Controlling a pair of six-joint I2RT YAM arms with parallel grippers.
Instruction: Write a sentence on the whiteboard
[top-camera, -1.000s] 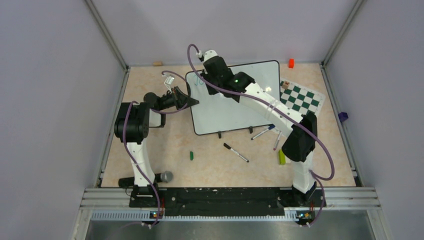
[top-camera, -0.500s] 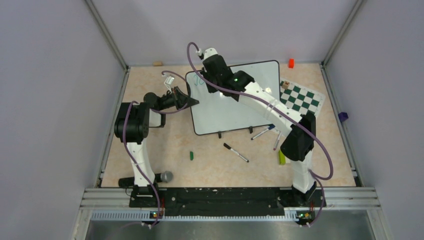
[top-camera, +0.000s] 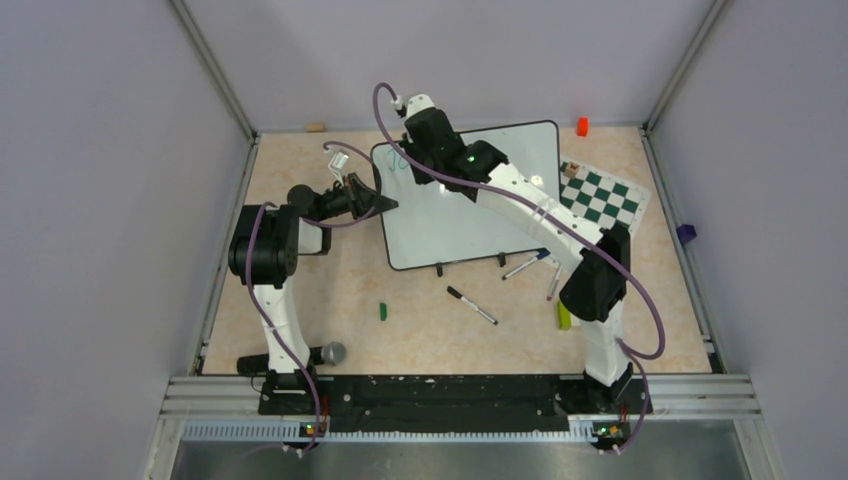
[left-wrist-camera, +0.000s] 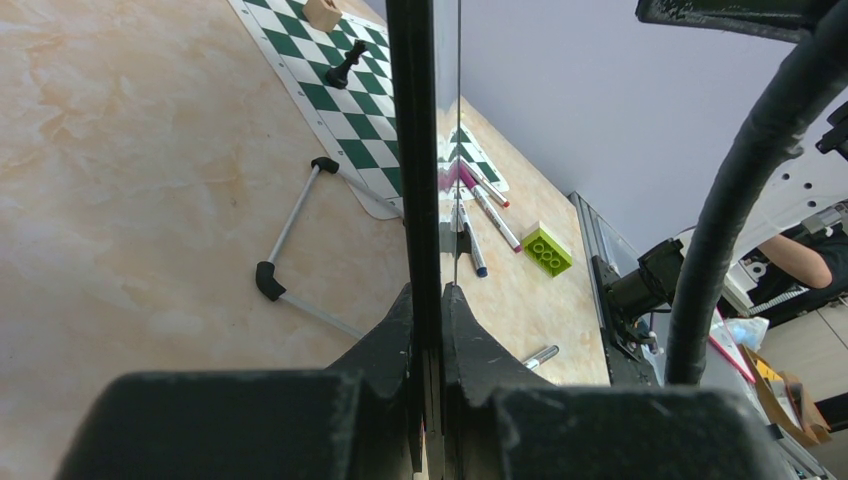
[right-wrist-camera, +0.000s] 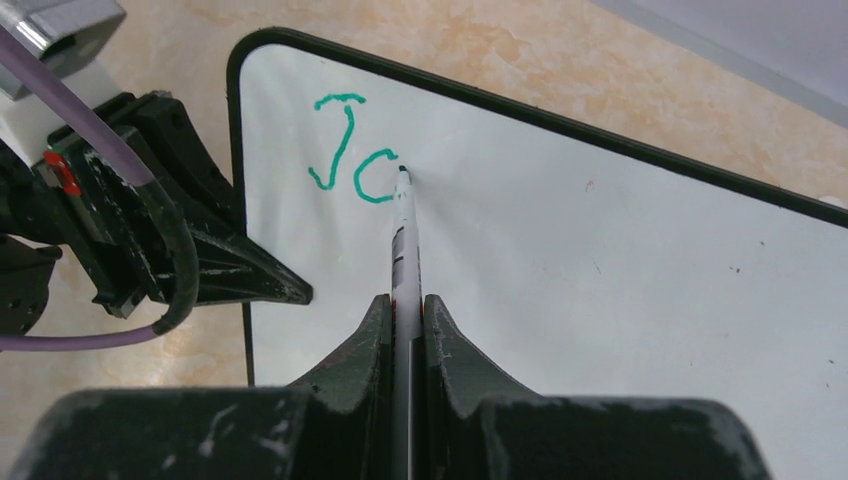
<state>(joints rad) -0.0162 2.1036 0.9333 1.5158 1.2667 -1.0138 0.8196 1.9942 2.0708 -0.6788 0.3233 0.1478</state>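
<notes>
Sentence (right-wrist-camera: 345, 140): so far only a teal-green "J" and an unclosed round letter, in the board's far left corner, just ahead of the right end effector's fingertips.
Whiteboard (top-camera: 470, 215): rests on the worktop (top-camera: 420, 320) on small black feet, under the right end effector. Its left edge is pinched by the left end effector, and the left wrist view shows it edge-on between those fingers.
Marker (right-wrist-camera: 405, 240): a white barrel lying along the right end effector's axis, with its tip touching the board at the upper end of the round letter.
Right end effector (right-wrist-camera: 405, 300): narrow, its fingers closed on the marker barrel, over the board's far left corner.
Left end effector (left-wrist-camera: 427, 290): narrow, with both fingers clamped on the board's thin black frame, left of the writing.
Change: compared with a second ago, the right arm's elbow sits slightly further left and its wrist is a touch nearer the far left corner. The left arm and the board have not moved.
Chess mat (top-camera: 600, 195): green and white, at the board's right edge, well apart from both end effectors. A black piece (left-wrist-camera: 345, 68) and a wooden block (left-wrist-camera: 322, 12) stand on it.
Loose markers (top-camera: 472, 305): several lie by the board's near edge, near the right arm's base.
Green brick (left-wrist-camera: 545, 250): just beside those markers.
Orange block (top-camera: 582, 126): at the worktop's far edge, past the board's right corner.
</notes>
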